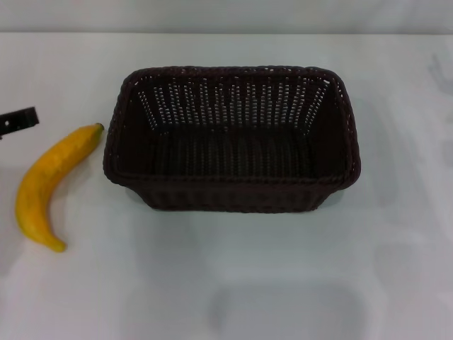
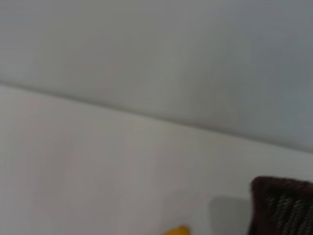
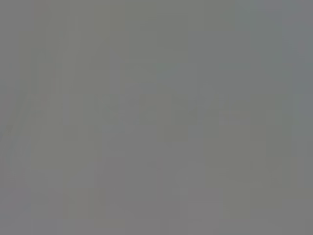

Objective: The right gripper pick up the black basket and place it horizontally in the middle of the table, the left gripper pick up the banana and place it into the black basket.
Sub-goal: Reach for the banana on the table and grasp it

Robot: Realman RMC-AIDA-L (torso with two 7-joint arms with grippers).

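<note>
So my left gripper (image 1: 20,120) was barely poking in at the desk's (image 1: 233,283) left edge, and I honestly couldn't tell how wide it was open. The banana (image 1: 49,185) lay flat just beside it, a bit nearer me, untouched. The black basket (image 1: 232,138) sat upright, lengthwise across mid-desk, off to the gripper's right. My right gripper wasn't visible anywhere.

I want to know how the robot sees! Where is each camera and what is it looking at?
Head view: above, facing down at the table, black basket and banana; left gripper peeks in.
Left wrist view: low, facing across the table; no own body visible.
Right wrist view: only plain grey.
Head and left wrist share basket and banana.
</note>
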